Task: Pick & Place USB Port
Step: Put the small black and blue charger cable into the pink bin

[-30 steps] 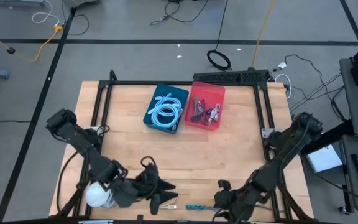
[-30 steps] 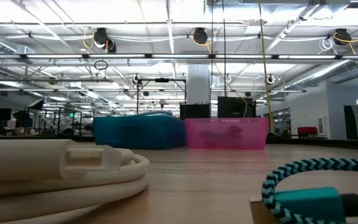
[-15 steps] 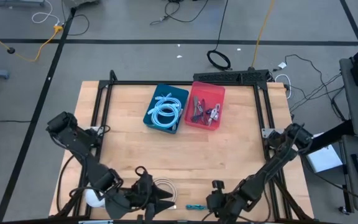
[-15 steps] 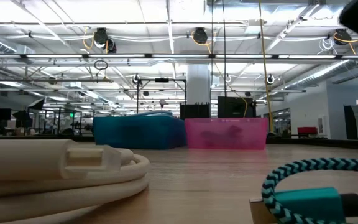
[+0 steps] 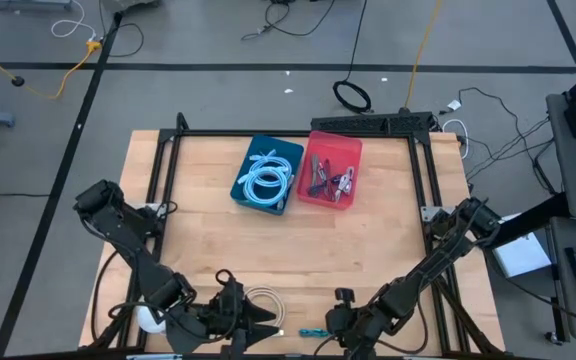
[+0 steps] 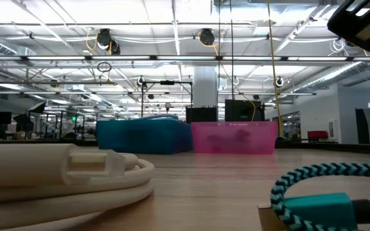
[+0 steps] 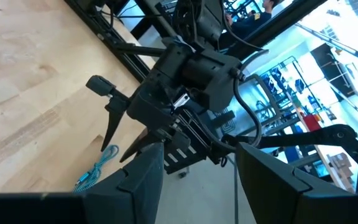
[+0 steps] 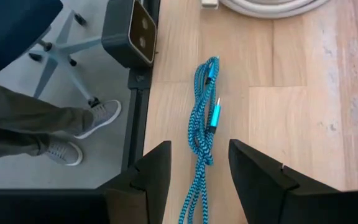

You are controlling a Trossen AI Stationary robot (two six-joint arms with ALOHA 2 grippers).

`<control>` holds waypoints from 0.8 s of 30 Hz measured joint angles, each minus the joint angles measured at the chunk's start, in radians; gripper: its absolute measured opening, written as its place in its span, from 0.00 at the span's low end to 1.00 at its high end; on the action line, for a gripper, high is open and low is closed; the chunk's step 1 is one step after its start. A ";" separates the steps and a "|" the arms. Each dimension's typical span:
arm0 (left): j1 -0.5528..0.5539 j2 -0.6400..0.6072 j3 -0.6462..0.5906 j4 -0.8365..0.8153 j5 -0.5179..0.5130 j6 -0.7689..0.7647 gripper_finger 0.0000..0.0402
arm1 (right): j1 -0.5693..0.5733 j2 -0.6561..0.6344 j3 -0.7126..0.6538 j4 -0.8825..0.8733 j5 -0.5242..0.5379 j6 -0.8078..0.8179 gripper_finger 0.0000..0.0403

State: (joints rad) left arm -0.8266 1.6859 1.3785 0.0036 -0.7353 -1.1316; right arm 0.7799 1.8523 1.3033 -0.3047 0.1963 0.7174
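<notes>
The teal braided USB cable (image 5: 313, 331) lies bundled flat on the wood close to the table's near edge; it also shows in the right wrist view (image 8: 204, 118) and the low view (image 6: 326, 192). My right gripper (image 5: 340, 322) hovers open just right of it, and in the wrist view (image 8: 199, 186) its fingers stand either side of the cable's line without touching. My left gripper (image 5: 260, 326) is open near the near edge, left of the cable, pointing toward the right arm (image 7: 194, 180). A white coiled cable (image 5: 265, 301) lies beside it.
A blue bin (image 5: 268, 173) with coiled cables and a red bin (image 5: 332, 168) with hand tools stand at the far side. Bare wood lies between them and the arms. The low camera's box (image 8: 129, 34) sits at the near edge; a person's legs (image 8: 48, 134) stand beyond it.
My right gripper has come down toward the teal cable. My left gripper has drawn back toward the left and the near edge, uncovering the white coil. The right arm has come into the top right of the low view. Both cables stayed put.
</notes>
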 joint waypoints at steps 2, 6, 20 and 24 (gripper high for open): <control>-0.001 0.000 0.000 0.000 0.000 0.000 0.50 | 0.000 0.000 0.000 -0.008 -0.013 0.000 0.39; -0.001 0.000 0.000 0.000 0.000 0.003 0.50 | 0.001 0.001 0.000 -0.022 -0.018 0.002 0.39; -0.007 0.000 0.000 -0.001 0.001 0.003 0.50 | 0.000 0.142 0.001 -0.012 -0.074 0.037 0.39; -0.010 0.000 0.000 -0.002 0.000 0.001 0.50 | -0.002 0.144 0.001 -0.018 -0.030 0.038 0.38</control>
State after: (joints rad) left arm -0.8364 1.6859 1.3785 0.0017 -0.7349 -1.1309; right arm 0.7781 1.9961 1.3045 -0.3225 0.1666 0.7555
